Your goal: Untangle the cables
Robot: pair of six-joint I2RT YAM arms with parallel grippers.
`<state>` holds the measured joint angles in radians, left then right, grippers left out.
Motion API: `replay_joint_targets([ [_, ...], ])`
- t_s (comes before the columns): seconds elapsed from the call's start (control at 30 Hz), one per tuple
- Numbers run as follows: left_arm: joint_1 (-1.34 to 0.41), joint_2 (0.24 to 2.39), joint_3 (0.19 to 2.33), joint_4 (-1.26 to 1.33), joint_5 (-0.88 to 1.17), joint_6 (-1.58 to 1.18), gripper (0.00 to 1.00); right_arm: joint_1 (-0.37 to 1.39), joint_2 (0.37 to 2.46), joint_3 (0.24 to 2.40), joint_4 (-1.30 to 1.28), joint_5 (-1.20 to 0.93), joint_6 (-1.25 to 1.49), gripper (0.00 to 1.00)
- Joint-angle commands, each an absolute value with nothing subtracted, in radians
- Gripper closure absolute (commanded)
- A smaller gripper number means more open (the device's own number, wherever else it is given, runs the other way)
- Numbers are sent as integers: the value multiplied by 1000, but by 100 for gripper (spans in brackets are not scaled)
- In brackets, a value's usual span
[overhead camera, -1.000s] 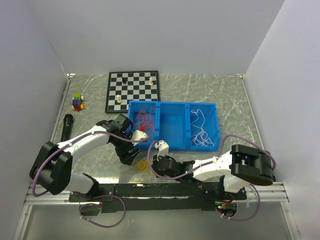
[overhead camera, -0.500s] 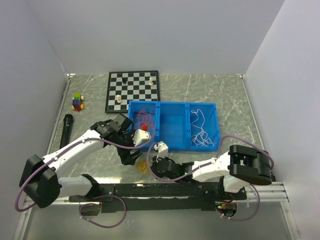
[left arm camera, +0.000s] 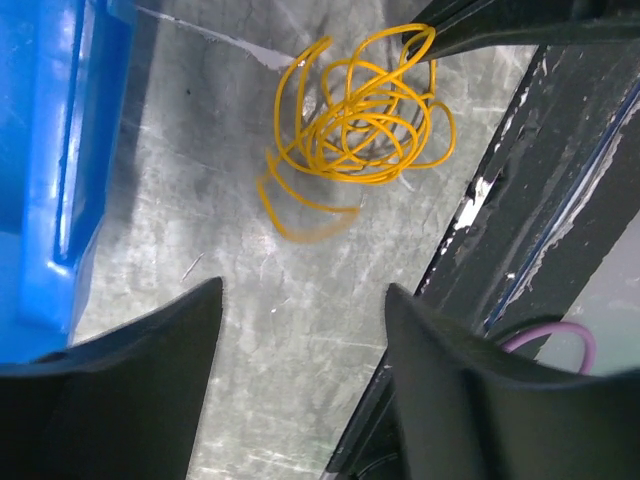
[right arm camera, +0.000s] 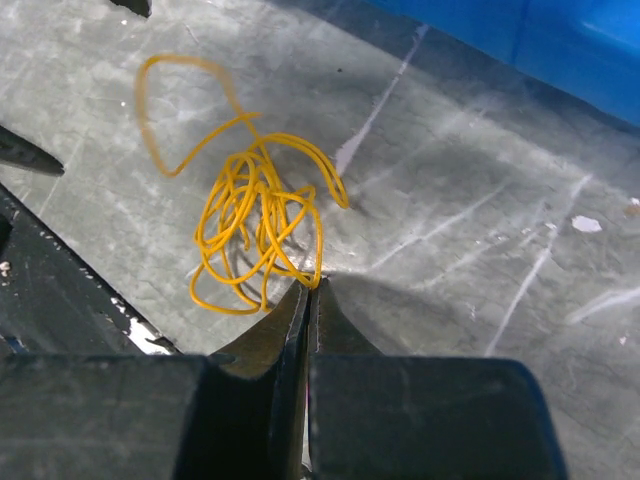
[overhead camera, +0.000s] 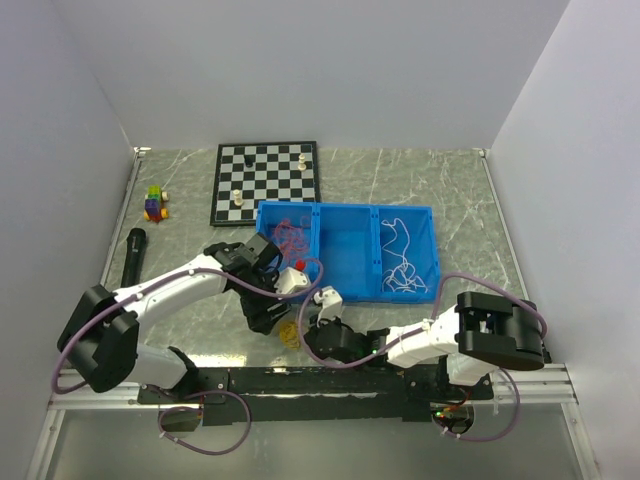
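A yellow cable lies in a loose tangle (overhead camera: 288, 332) on the table, just in front of the blue tray (overhead camera: 350, 294). My right gripper (right arm camera: 313, 287) is shut on a loop at the near edge of this tangle (right arm camera: 255, 220), low at the table. My left gripper (left arm camera: 300, 300) is open and empty, hovering above the table beside the tangle (left arm camera: 360, 120). In the top view the left gripper (overhead camera: 272, 318) is just left of the tangle and the right gripper (overhead camera: 303, 336) just right of it. A red cable (overhead camera: 287, 235) lies in the tray's left compartment and a white cable (overhead camera: 400, 262) in its right one.
A chessboard (overhead camera: 265, 195) with a few pieces lies behind the tray. Coloured toy blocks (overhead camera: 155, 204) and a black stick-like object (overhead camera: 133, 255) are at the left. The black mounting rail (overhead camera: 300, 380) runs along the near edge, close to the tangle.
My left gripper has shifted only slightly, staying beside the yellow tangle. The right gripper has stayed at the tangle, barely moving.
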<state>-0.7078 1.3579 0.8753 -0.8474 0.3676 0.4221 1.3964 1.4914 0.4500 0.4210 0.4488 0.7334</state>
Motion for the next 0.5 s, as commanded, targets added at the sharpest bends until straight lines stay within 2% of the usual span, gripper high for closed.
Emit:
replay_joint_targets([
  [0.0, -733, 1367, 888, -809, 365, 405, 37, 1410, 1480, 431, 472, 488, 758, 100],
  [0.13, -755, 1393, 914, -795, 370, 390, 37, 1411, 1470, 422, 477, 495, 758, 100],
  [0.33, -762, 1404, 966, -796, 437, 354, 23, 1414, 1456, 426, 476, 500, 749, 100],
  [0.47, -765, 1422, 971, -769, 403, 324, 21, 1416, 1451, 426, 476, 503, 741, 100],
])
